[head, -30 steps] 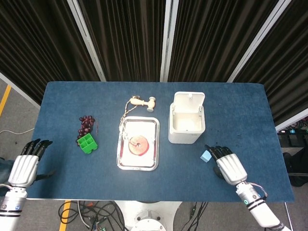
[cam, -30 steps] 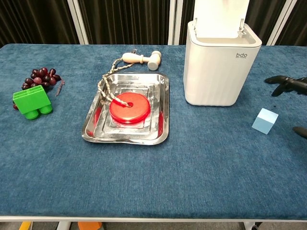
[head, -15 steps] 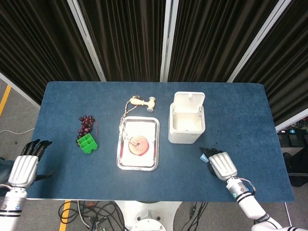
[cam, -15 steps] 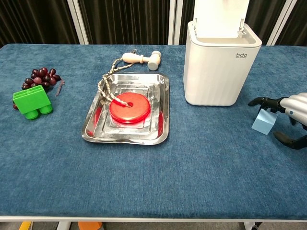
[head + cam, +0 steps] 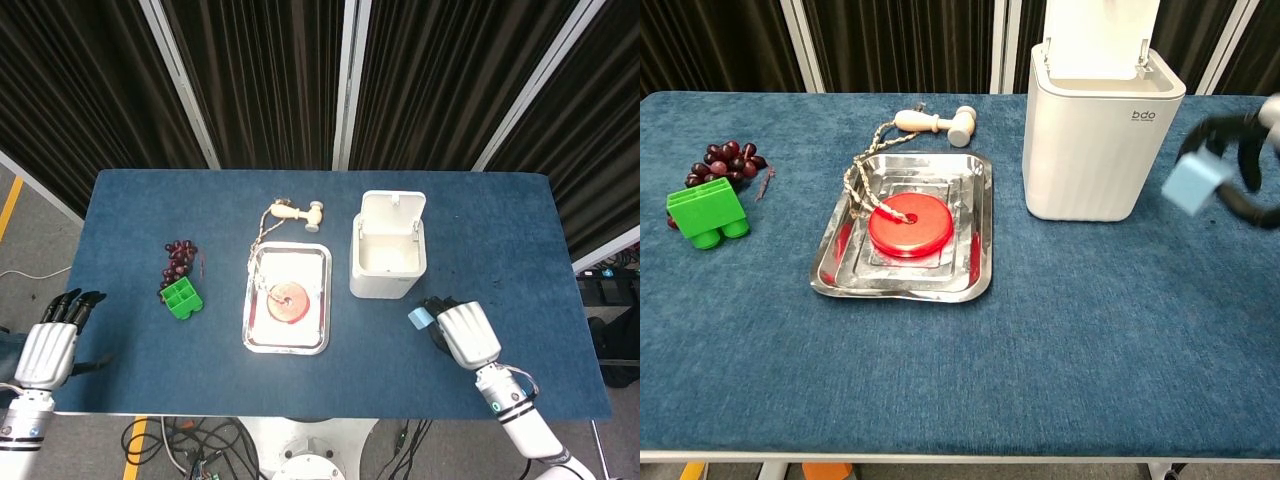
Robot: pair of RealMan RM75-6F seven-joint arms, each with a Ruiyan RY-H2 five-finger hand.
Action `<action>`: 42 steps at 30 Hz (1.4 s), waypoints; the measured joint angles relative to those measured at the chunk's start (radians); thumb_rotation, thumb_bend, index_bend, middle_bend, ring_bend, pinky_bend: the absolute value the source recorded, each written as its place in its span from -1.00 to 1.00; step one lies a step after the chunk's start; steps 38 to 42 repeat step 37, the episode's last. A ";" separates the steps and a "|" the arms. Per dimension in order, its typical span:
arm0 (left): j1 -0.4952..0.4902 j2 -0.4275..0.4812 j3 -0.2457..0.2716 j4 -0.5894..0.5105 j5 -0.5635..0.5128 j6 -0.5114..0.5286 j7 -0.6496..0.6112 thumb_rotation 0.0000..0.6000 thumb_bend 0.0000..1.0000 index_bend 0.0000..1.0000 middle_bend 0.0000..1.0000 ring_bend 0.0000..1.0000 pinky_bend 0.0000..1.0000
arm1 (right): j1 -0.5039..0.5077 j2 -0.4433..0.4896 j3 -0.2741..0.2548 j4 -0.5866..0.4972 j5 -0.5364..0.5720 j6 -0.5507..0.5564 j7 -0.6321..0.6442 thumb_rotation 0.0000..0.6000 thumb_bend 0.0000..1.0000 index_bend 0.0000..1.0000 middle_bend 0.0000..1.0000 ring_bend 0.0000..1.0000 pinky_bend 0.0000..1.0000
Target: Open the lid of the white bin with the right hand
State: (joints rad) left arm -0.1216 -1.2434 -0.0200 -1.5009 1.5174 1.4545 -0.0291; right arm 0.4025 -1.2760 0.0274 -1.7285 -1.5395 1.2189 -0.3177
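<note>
While its dark fingers point(image 5: 1230, 165) are curling around the light blue cube point(image 5: 1193, 182), the right hand point(image 5: 462, 334) is holding that cube off the blue table point(image 5: 520, 240), just right of the white bin point(image 5: 389, 258). Seen from the chest, the cube is blurring just right of the bin, and it is not touching the bin. The bin's lid point(image 5: 393, 211) is standing upright at the back edge, so the inside is showing open from above.

Left of the bin, a steel tray point(image 5: 254, 300) is lying flat with a red disc point(image 5: 289, 302) in it; a braided cord point(image 5: 862, 175) is running from the disc over the rim to a small wooden mallet point(image 5: 297, 211) behind the tray. Farther left, a green block point(image 5: 181, 297) is sitting just in front of dark grapes point(image 5: 179, 255).

At the near left corner, the left hand point(image 5: 52, 345) is hanging beside the table edge, fingers straight and slightly apart, holding nothing.
</note>
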 measured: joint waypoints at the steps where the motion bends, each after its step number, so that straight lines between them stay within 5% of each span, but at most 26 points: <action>1: 0.000 0.000 0.000 0.001 0.000 0.000 -0.001 1.00 -0.92 -0.67 -0.72 -0.86 -0.77 | 0.000 0.016 0.011 -0.022 -0.025 0.027 0.007 1.00 -0.01 0.12 0.11 0.15 0.63; 6: 0.001 0.000 0.000 0.003 0.001 0.002 -0.006 1.00 -0.92 -0.67 -0.72 -0.86 -0.77 | 0.019 0.045 0.090 -0.061 -0.070 0.092 0.006 1.00 -0.03 0.12 0.11 0.15 0.63; 12: 0.002 0.004 -0.007 0.001 0.003 0.014 -0.007 1.00 -0.92 -0.67 -0.72 -0.86 -0.77 | 0.109 -0.006 0.208 0.012 -0.009 0.060 -0.069 1.00 -0.18 0.01 0.05 0.07 0.51; 14: 0.002 0.005 -0.007 0.002 0.001 0.014 -0.008 1.00 -0.92 -0.67 -0.72 -0.86 -0.77 | 0.135 -0.026 0.221 0.042 0.030 0.022 -0.113 1.00 -0.51 -0.41 -0.30 -0.38 0.06; 16: 0.002 0.005 -0.007 0.003 -0.001 0.012 -0.011 1.00 -0.92 -0.67 -0.72 -0.86 -0.77 | 0.154 -0.033 0.226 0.048 0.083 -0.022 -0.168 1.00 -0.86 -0.91 -0.85 -0.92 -0.71; 18: 0.003 0.005 -0.007 0.005 -0.001 0.011 -0.014 1.00 -0.92 -0.67 -0.72 -0.86 -0.77 | 0.170 -0.034 0.232 0.037 0.138 -0.060 -0.208 1.00 -0.99 -1.00 -1.00 -1.00 -0.99; 22: 0.004 0.006 -0.008 0.009 -0.001 0.014 -0.022 1.00 -0.92 -0.67 -0.72 -0.86 -0.77 | 0.186 -0.037 0.241 0.008 0.211 -0.094 -0.215 1.00 -1.00 -1.00 -1.00 -1.00 -1.00; 27: 0.006 0.008 -0.007 0.005 0.004 0.019 -0.022 1.00 -0.92 -0.67 -0.72 -0.86 -0.77 | 0.150 -0.010 0.224 -0.026 0.103 0.006 -0.134 1.00 -0.99 -1.00 -1.00 -1.00 -1.00; 37: -0.001 0.018 -0.005 -0.020 0.008 0.009 -0.002 1.00 -0.92 -0.67 -0.72 -0.86 -0.77 | -0.159 0.111 -0.015 0.008 -0.041 0.276 0.105 1.00 -0.91 -1.00 -1.00 -1.00 -1.00; 42: -0.001 0.018 -0.005 -0.020 0.008 0.009 -0.002 1.00 -0.92 -0.67 -0.72 -0.86 -0.77 | -0.159 0.111 -0.015 0.008 -0.041 0.276 0.105 1.00 -0.91 -1.00 -1.00 -1.00 -1.00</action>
